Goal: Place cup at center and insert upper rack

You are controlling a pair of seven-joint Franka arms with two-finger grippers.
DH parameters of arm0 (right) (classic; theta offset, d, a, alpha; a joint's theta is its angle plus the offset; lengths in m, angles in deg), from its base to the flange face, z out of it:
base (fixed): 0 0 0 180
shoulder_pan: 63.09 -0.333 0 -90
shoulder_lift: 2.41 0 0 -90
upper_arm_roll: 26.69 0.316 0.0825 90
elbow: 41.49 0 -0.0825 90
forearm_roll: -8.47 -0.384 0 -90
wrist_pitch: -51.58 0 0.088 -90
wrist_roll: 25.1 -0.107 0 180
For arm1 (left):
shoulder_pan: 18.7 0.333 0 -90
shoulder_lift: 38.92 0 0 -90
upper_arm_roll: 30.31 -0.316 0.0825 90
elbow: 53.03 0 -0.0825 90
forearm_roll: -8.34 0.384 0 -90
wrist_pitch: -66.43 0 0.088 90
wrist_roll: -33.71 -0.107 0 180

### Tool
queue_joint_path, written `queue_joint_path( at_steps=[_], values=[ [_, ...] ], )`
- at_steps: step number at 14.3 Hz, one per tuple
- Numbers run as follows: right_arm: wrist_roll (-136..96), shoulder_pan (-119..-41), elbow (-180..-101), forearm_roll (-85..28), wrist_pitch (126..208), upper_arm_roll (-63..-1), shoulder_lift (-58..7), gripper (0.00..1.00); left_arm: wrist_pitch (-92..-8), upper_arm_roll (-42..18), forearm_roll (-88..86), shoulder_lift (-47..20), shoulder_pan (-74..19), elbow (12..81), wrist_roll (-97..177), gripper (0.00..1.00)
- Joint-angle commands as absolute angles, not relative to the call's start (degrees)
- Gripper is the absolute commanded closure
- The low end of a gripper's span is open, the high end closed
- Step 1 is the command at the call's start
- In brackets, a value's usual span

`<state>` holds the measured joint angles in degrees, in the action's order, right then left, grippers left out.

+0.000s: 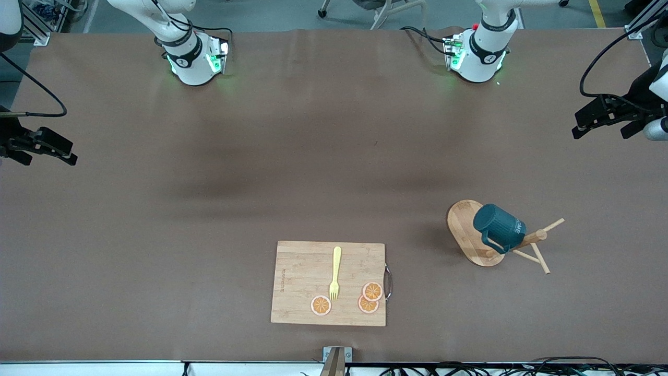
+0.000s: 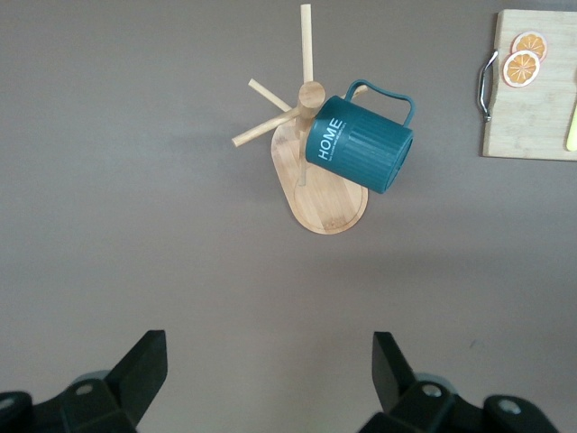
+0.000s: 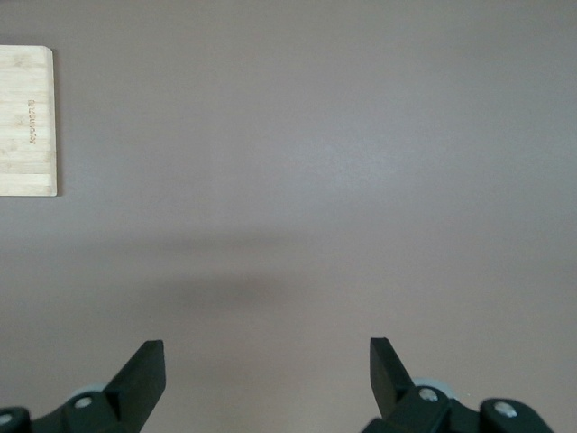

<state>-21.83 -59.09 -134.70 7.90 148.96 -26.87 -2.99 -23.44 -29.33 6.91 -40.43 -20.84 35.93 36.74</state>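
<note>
The dark teal cup (image 1: 498,227) hangs tilted by its handle on a peg of the upper rack, a bamboo mug stand with an oval base (image 1: 464,230), toward the left arm's end of the table. Cup (image 2: 361,144) and stand base (image 2: 329,203) also show in the left wrist view. My left gripper (image 1: 582,125) is open and empty, high over the table's edge at the left arm's end; its own view shows the cup on its stand and part of the cutting board. My right gripper (image 1: 62,151) is open and empty at the right arm's end, over bare table (image 3: 268,361).
A rectangular wooden cutting board (image 1: 329,282) lies near the front camera at mid-table, with a yellow fork (image 1: 335,271) and three orange slices (image 1: 371,291) on it. It shows in the left wrist view (image 2: 532,90) and the right wrist view (image 3: 27,122).
</note>
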Motion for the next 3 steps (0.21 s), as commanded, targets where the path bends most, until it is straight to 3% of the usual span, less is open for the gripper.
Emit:
queue_joint_path(
  at_steps=[1,3],
  values=[
    [-22.1,-59.0,-136.8,8.4,149.2,-26.4,-1.0,0.0,-22.8,-29.4,6.1,-40.7,-20.6,35.8,36.5,0.0],
    [-22.1,-58.9,-136.8,8.4,148.8,-26.5,-1.1,0.0,-22.8,-29.4,6.1,-40.7,-20.6,35.8,36.5,0.0]
  ],
)
